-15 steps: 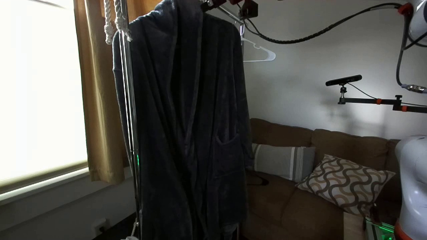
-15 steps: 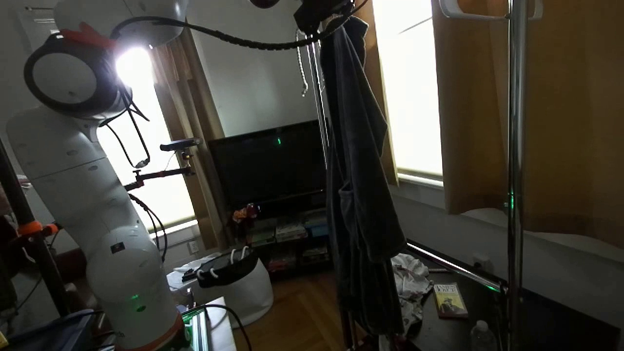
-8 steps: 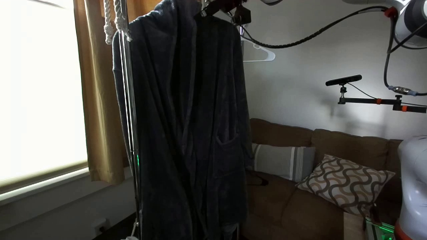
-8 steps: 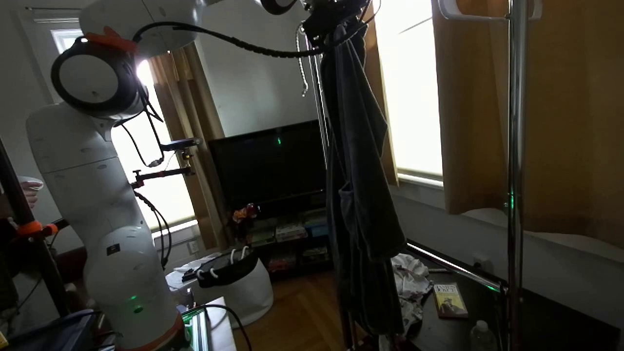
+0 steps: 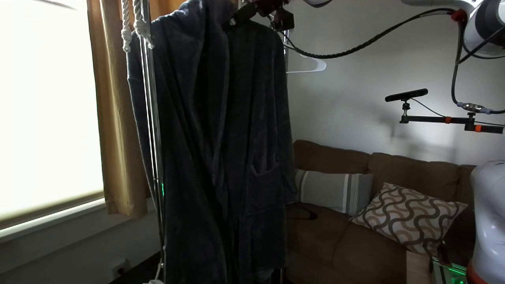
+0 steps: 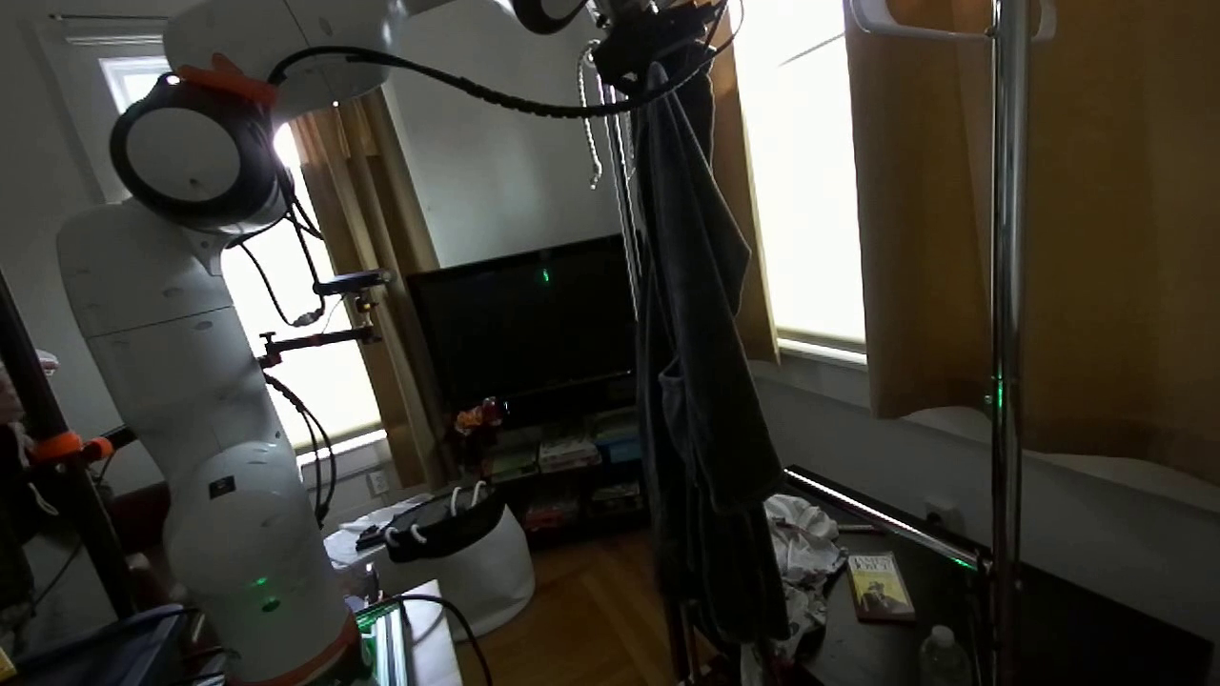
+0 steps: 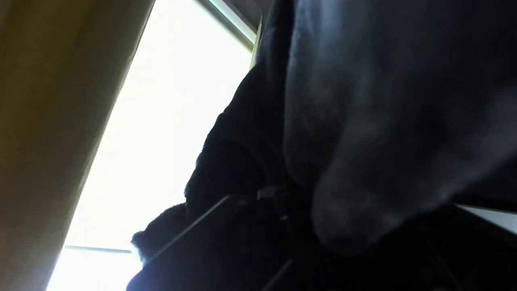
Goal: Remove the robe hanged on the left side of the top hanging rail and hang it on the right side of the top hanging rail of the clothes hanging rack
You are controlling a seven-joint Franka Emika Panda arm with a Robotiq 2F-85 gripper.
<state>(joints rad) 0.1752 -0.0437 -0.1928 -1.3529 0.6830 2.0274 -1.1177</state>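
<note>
The dark grey robe (image 5: pixel 221 130) hangs near one chrome upright (image 5: pixel 152 118) of the clothes rack, and in an exterior view it is seen edge-on (image 6: pixel 701 314). My gripper (image 5: pixel 232 21) reaches into the robe's collar from the arm's side, its fingertips against the cloth. In the wrist view the robe (image 7: pixel 375 161) fills the right half, with a fold drooping over the jaws. Faint finger edges show there, but darkness and cloth hide the gap between them. The robe's hanger is hidden, and the top hanging rail hardly shows.
A white hanger (image 5: pixel 317 65) hangs toward the rack's far end, beside the other upright (image 6: pixel 1007 286). White ropes (image 5: pixel 139 23) dangle at the near end. The arm's black cable (image 6: pixel 496 95) sags beside the robe. Behind stand a sofa (image 5: pixel 327 232) and a television (image 6: pixel 524 324).
My gripper has moved down and farther into the robe's collar. In the last half second the robe has shifted slightly toward the window side. The arm has come forward.
</note>
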